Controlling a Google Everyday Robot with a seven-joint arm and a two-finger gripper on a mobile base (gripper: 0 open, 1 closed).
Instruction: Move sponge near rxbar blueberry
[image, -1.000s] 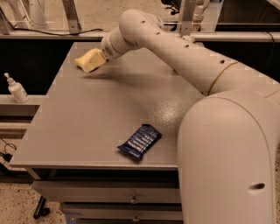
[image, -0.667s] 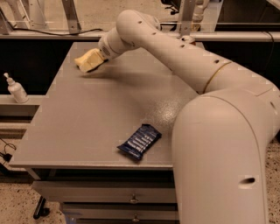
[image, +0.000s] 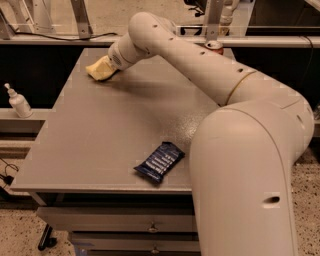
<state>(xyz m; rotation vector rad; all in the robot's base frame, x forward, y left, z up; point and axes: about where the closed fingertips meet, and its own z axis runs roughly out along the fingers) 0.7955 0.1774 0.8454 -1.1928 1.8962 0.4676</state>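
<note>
Pale yellow foam sponge at claw, far from dark-blue rxbar blueberry.

Chunky cream-coloured arm, smooth plastic shell all over

So the whole thing is off-white and slightly glossy, built from fat rounded tube sections with ball-like elbows. The segment nearest the camera is huge and bulbous, with one small dark oval slot low on its side. The slimmer link past it has a row of tiny dark recessed dots along the top (screw holes, I think) and a thin tan ring at the seam where the two sections meet. No loose cables showing. The wrist narrows to a round collar, and the gripper sits at the far left of the desk.
</note>
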